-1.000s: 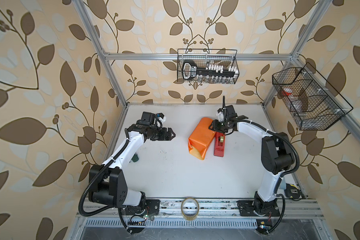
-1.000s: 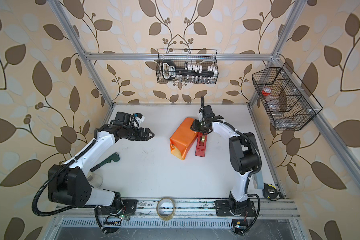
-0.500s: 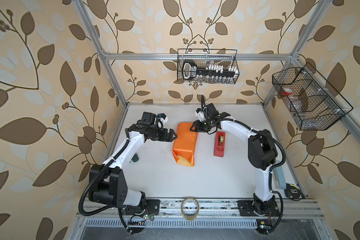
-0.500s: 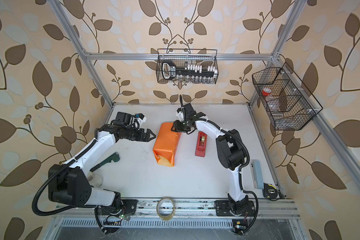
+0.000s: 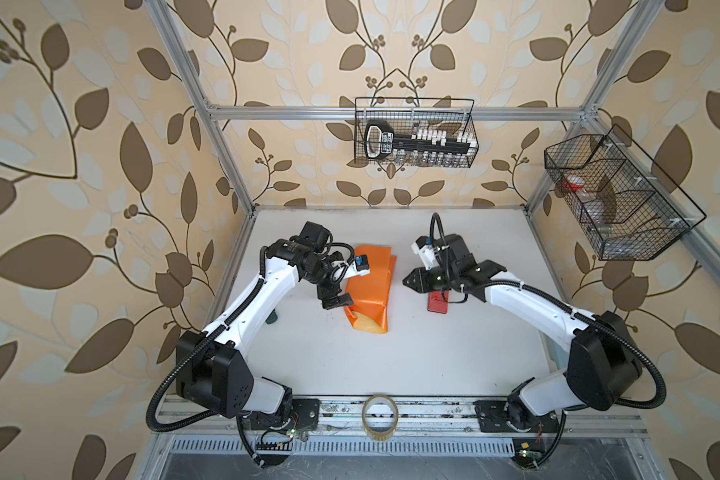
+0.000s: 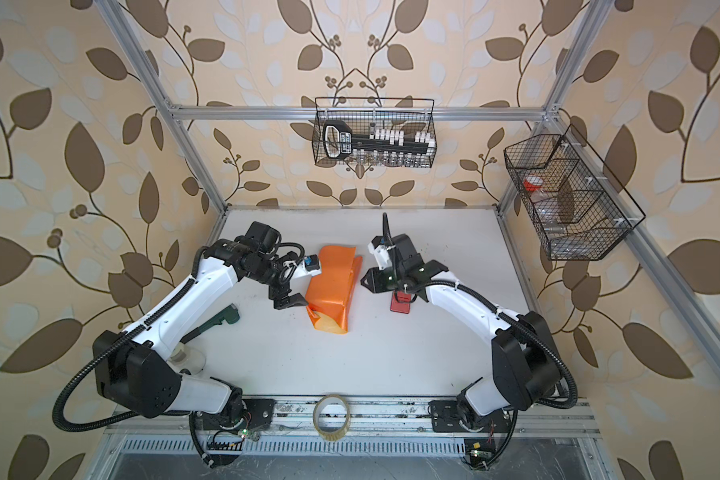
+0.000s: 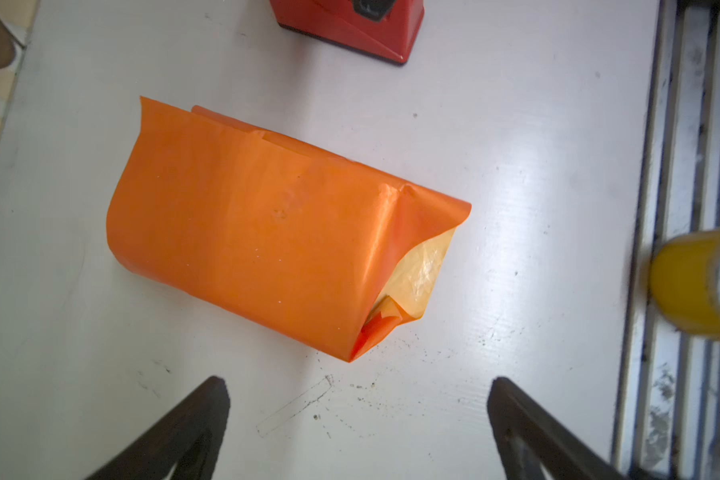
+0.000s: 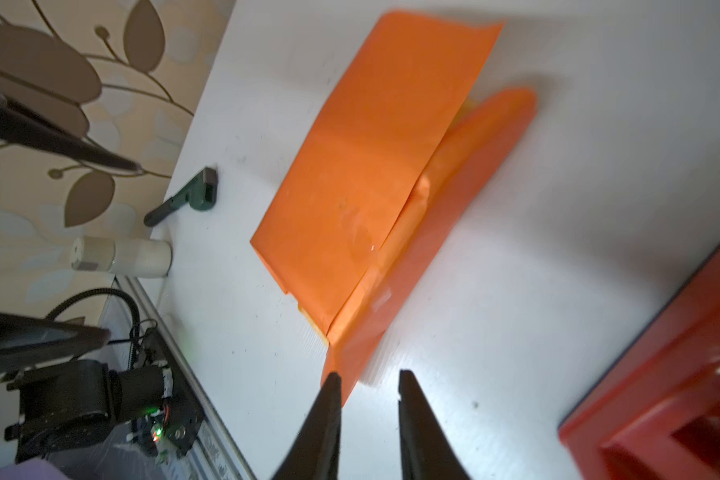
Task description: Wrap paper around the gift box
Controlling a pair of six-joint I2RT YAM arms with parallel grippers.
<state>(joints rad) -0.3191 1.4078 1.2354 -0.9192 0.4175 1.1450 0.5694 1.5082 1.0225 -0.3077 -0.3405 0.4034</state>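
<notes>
Between the two arms, toward the back of the white tabletop, the paper is lying folded over into a long orange bundle. Its loose top flap is overlapping a lower layer along the side facing the right arm, as the right wrist view is showing. At the end nearer the front rail, the bundle is gaping open and showing its yellow-tan inner face. Whether the gift box is sitting inside cannot be told, since the paper is covering everything.

The left hand is hovering just beside the bundle's left edge, near the open end. Its fingers are spreading wide apart, released and holding nothing, with bare tabletop between them and the paper.

The right hand is pointing at the bundle's right edge. Its fingers are standing only narrowly parted, with nothing but tabletop showing in the gap. One fingertip is lining up with a corner of the paper, though whether it is touching cannot be told.

A red tape dispenser is lying partly under the right wrist, apart from the paper. A roll of yellow tape is sitting on the front rail.
</notes>
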